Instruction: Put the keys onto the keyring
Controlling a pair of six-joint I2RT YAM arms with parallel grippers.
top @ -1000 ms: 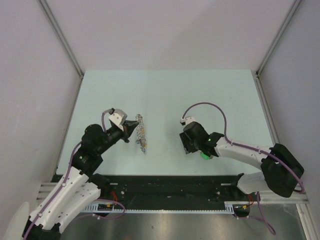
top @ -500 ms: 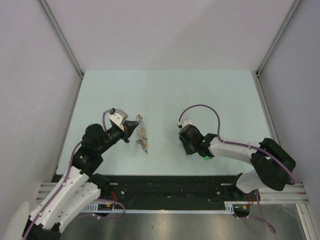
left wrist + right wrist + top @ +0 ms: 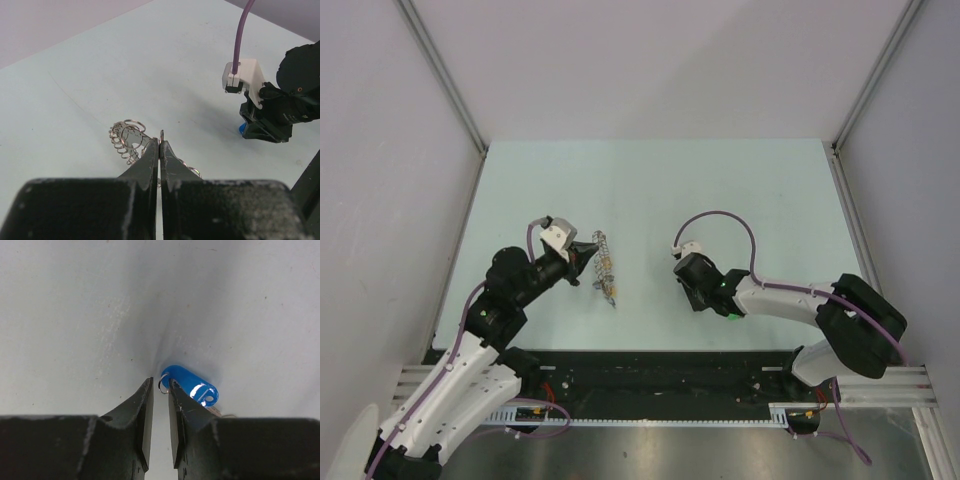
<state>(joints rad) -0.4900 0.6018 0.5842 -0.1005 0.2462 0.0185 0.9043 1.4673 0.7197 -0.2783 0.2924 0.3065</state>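
Note:
The keyring is a grey metal ring edged with wire loops, held on edge above the table. My left gripper is shut on its rim, and its loops show in the left wrist view beside the closed gripper. My right gripper points down at the table. In the right wrist view it is open by a narrow gap, with the small split ring of a blue-headed key at its tips. A green-headed key lies by the right arm.
The right gripper body shows in the left wrist view, with a blue speck under it. Grey walls with metal posts enclose the pale table. A black rail runs along the near edge.
My right gripper has come down a little over the keys. The left gripper and the keyring have not moved.

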